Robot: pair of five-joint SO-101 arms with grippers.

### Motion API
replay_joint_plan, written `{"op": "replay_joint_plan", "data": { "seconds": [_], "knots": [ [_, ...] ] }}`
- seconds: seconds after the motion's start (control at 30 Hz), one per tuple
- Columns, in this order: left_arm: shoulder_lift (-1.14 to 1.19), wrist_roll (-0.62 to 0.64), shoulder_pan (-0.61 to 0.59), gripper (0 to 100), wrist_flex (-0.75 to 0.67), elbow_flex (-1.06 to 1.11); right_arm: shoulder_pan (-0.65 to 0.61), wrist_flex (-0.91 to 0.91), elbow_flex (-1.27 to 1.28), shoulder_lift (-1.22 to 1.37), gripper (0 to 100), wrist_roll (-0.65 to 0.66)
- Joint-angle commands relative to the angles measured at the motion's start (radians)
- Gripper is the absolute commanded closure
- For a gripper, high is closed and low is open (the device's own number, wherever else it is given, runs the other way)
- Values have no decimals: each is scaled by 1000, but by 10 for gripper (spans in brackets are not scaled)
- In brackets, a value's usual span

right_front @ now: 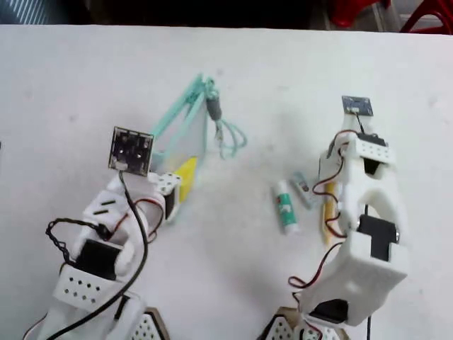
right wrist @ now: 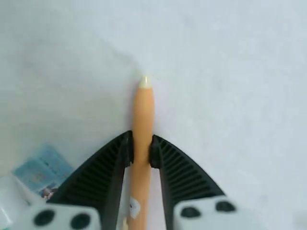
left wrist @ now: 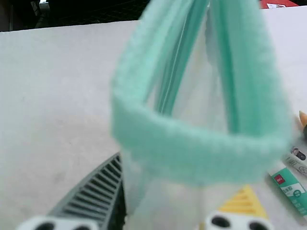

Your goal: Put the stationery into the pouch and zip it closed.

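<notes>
A clear pouch [right_front: 185, 134] with mint-green trim lies open at the table's middle left, its zip cord [right_front: 228, 136] trailing off to the right. My left gripper [right_front: 177, 188] is shut on the pouch's near end. In the left wrist view the pouch's green rim [left wrist: 192, 153] gapes wide above that gripper [left wrist: 180, 196]. My right gripper [right wrist: 141, 143] is shut on an orange pen [right wrist: 143, 110] lying on the table. In the high view, the pen [right_front: 327, 228] shows beside the right arm. A glue stick [right_front: 287, 205] and a small flat item [right_front: 304, 190] lie between the arms.
The white table [right_front: 85, 78] has free room at the back and far left. The glue stick [left wrist: 290, 184] lies close beside the pouch in the left wrist view. A small bluish item [right wrist: 41, 172] lies beside the right gripper.
</notes>
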Motion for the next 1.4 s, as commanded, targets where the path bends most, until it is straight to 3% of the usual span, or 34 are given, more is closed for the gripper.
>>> {"op": "replay_joint_plan", "data": {
  "seconds": [0.0,0.73,0.9,1.37],
  "knots": [
    [1,-3,18,785,6,-5,28,-82,83,-116,981,-9],
    [1,-3,16,785,5,-5,27,-449,608,-636,981,-14],
    [1,-6,16,785,3,-5,-21,-527,738,-777,981,-8],
    [1,-6,18,785,2,-5,-31,-570,830,-894,981,-8]
  ]
}}
